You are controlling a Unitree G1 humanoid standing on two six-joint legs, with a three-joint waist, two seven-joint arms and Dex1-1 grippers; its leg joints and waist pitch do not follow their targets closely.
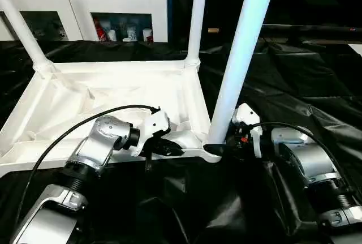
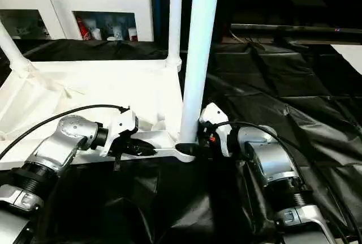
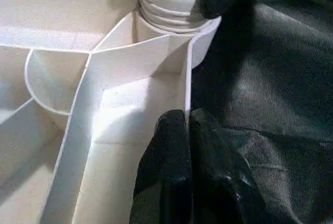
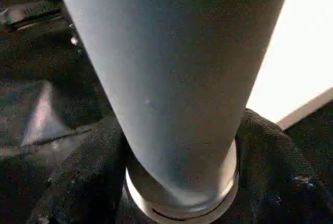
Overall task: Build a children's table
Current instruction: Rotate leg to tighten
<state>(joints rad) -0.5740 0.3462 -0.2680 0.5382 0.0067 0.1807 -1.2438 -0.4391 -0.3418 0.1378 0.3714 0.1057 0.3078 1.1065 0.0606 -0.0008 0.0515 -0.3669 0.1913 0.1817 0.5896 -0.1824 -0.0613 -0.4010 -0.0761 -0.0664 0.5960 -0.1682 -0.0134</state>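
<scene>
The white tabletop (image 1: 113, 85) lies upside down on black cloth, ribbed underside up. Three white legs stand in its corner sockets: one at the far left (image 1: 20, 26), one at the far right (image 1: 197, 17) and one at the near right (image 1: 237, 57). My left gripper (image 1: 169, 149) is shut on the tabletop's near rim wall (image 3: 186, 94), just left of the near right socket. My right gripper (image 1: 218, 149) reaches in from the right. It is shut around the base of the near right leg (image 4: 177, 78), one black finger (image 4: 78, 182) on each side of the collar.
Black cloth (image 1: 294, 74) covers the floor around the tabletop. A white glass-door cabinet (image 1: 79, 6) stands behind at the far left. A dark bar (image 1: 311, 29) runs along the back right. Cables loop over both silver forearms.
</scene>
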